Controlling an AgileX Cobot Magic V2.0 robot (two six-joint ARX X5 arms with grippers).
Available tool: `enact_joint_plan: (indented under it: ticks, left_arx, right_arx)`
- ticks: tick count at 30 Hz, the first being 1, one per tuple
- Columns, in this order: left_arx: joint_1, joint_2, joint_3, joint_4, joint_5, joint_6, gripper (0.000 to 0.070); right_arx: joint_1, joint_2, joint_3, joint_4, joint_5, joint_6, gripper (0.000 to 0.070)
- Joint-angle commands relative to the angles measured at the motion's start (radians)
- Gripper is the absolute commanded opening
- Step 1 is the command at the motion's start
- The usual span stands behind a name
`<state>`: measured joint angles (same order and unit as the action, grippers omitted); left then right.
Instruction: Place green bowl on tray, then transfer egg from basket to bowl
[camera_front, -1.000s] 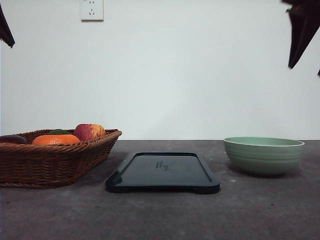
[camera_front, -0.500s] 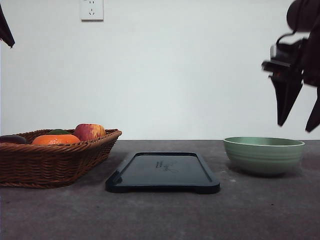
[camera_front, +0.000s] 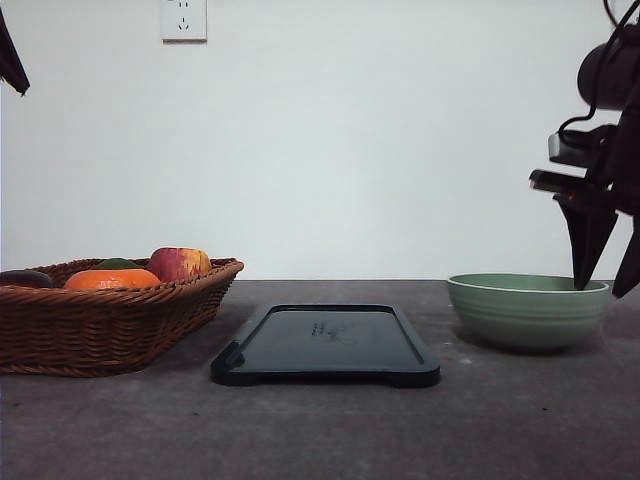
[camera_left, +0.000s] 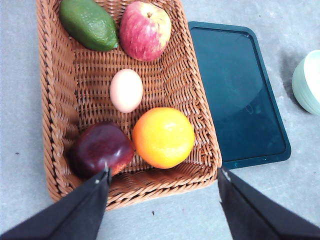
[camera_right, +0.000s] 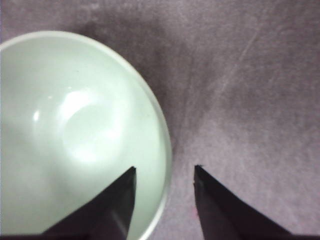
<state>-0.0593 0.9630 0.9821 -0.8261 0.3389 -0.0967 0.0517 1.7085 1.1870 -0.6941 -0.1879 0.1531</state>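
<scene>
The pale green bowl (camera_front: 527, 310) stands on the table at the right, apart from the dark tray (camera_front: 325, 345) in the middle. My right gripper (camera_front: 603, 286) is open and down at the bowl's right rim (camera_right: 167, 150), with one finger inside the bowl (camera_right: 75, 130) and the other outside. The wicker basket (camera_front: 100, 320) stands at the left. Seen from the left wrist, the egg (camera_left: 126, 90) lies in the middle of the basket (camera_left: 55, 100). My left gripper (camera_left: 165, 172) hangs open high above the basket, holding nothing.
Around the egg in the basket lie an avocado (camera_left: 89, 24), a red apple (camera_left: 145, 30), an orange (camera_left: 163, 137) and a dark red fruit (camera_left: 100, 149). A wall socket (camera_front: 184, 19) is on the white wall behind. Grey table lies bare between tray and bowl.
My right gripper has come down from the upper right corner to the bowl's right rim. The bowl, tray, basket and left arm have not moved.
</scene>
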Motion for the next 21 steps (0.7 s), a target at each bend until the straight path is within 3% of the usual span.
enact_joint_plan:
  ticks: [1,4,7,13,21]
  left_arx:
    - [0.000,0.006,0.026,0.011,0.002,0.007,0.0432]
    - [0.000,0.006,0.026,0.011,0.002,0.007,0.0432]
    - [0.000,0.006,0.026,0.011,0.002,0.007,0.0432]
    - [0.000,0.006,0.026,0.011,0.002,0.007,0.0432]
    - [0.000,0.006,0.026,0.011,0.002,0.007,0.0432]
  right_arx:
    - [0.002,0.031,0.019,0.002,-0.004,-0.011,0.0197]
    - [0.002,0.038,0.019,0.000,-0.003,-0.011,0.0160]
    - [0.002,0.037,0.019,-0.005,-0.003,-0.011,0.0006]
    - [0.002,0.036,0.033,-0.080,-0.003,-0.030,0.0000]
    - [0.022,0.036,0.216,-0.357,-0.002,-0.105,0.0000]
